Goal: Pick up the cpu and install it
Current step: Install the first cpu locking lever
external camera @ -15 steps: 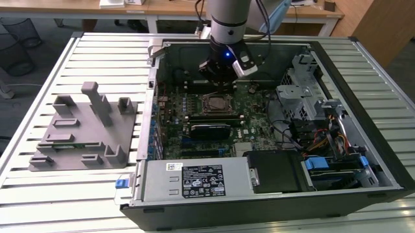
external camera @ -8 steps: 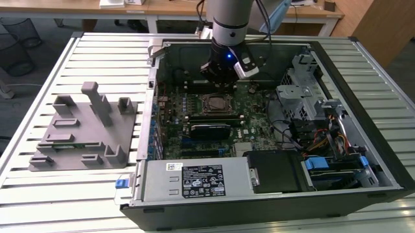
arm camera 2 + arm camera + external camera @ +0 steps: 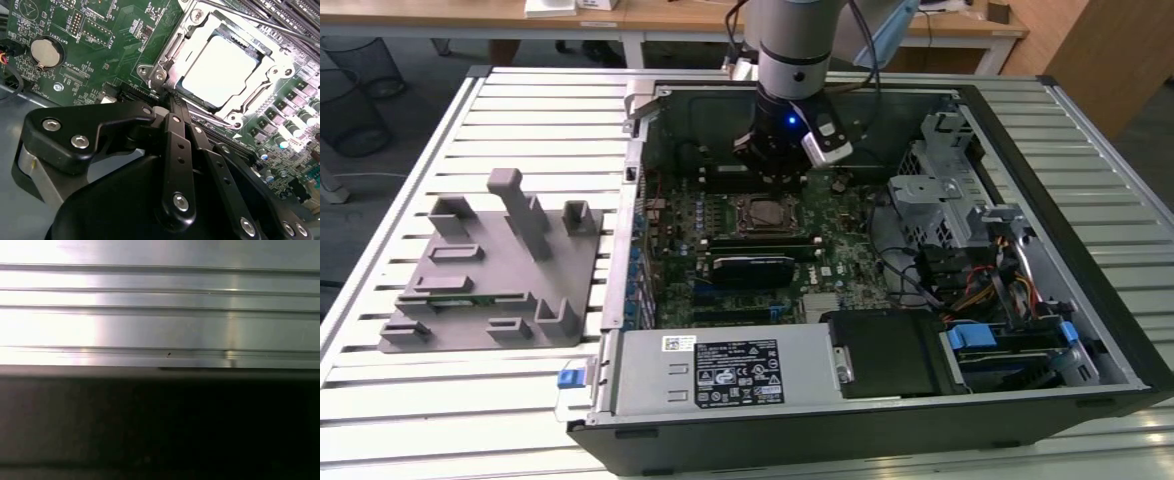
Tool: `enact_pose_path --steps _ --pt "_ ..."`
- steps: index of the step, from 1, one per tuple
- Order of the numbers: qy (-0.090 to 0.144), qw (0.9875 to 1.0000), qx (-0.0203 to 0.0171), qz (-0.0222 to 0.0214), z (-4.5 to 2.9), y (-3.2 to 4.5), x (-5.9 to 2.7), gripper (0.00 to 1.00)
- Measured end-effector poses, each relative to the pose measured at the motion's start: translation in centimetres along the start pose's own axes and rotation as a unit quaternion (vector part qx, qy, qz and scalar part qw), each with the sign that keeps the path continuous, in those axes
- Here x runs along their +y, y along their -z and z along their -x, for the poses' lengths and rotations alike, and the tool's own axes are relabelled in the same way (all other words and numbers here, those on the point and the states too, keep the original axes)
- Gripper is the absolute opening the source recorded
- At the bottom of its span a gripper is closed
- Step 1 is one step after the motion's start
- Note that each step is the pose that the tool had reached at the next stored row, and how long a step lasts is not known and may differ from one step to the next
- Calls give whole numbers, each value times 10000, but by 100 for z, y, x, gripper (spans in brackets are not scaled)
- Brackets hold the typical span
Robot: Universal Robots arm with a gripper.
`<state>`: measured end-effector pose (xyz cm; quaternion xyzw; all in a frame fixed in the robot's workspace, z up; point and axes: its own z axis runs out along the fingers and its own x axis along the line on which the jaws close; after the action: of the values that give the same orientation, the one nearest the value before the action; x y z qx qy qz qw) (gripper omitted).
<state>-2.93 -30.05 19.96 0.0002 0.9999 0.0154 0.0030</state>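
A big table (image 3: 480, 400) made of pale metal slats fills most of the exterior view. An open computer case (image 3: 1067, 250) lies flat on it, in the middle and right of the frame. On the left of the frame sits a grey plastic holder (image 3: 494, 265) with posts and slots. At the top of the frame are wooden desks (image 3: 667, 25), and a black wire bin (image 3: 354, 100) stands on the floor at the upper left.

Inside the case is a green motherboard (image 3: 847, 235). A grey power supply box (image 3: 720, 370) with a white label lies along the bottom edge of the case, and bundles of coloured wires (image 3: 974, 290) run at the right.

The robot arm (image 3: 794, 50) comes down from the top middle of the frame. Its gripper (image 3: 774, 165) hangs just above the board, and its black fingers (image 3: 175, 130) are pressed together with nothing between them.

The cpu (image 3: 220, 70) sits in the socket frame (image 3: 165, 60) on the board, at the upper right of the second wrist view, just past the fingertips and not touching them. In the exterior view the cpu (image 3: 762, 211) lies right below the gripper, near the middle of the frame. A round silver coin battery (image 3: 44, 51) shows at the upper left of the second wrist view.

The first wrist view shows the shiny table slats (image 3: 160, 315) above a dark band.
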Motion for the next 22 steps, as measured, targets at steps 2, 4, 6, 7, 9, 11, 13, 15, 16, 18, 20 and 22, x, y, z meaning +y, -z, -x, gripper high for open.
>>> enact_pose_path --steps 2,4,6,7,9,11,13,15,16,18,20,22 --pt "0 10000 1 -4 2 -11 -1 11" --pt "0 10000 0 -4 3 -15 -1 11" --pt "0 10000 0 -4 3 -16 0 11" --pt "0 10000 0 -3 3 -16 0 11" --pt "0 10000 -1 -2 3 -14 0 11" --pt "0 10000 0 -3 3 -8 0 11" --pt "0 10000 0 -4 3 -8 0 11" --pt "0 10000 0 -4 3 -7 0 11" --pt "0 10000 0 -4 3 -8 0 11" --pt "0 10000 0 -4 3 -8 0 11" --pt "1 10000 0 -7 3 -7 0 11" --pt "0 10000 0 -17 3 -8 0 11"
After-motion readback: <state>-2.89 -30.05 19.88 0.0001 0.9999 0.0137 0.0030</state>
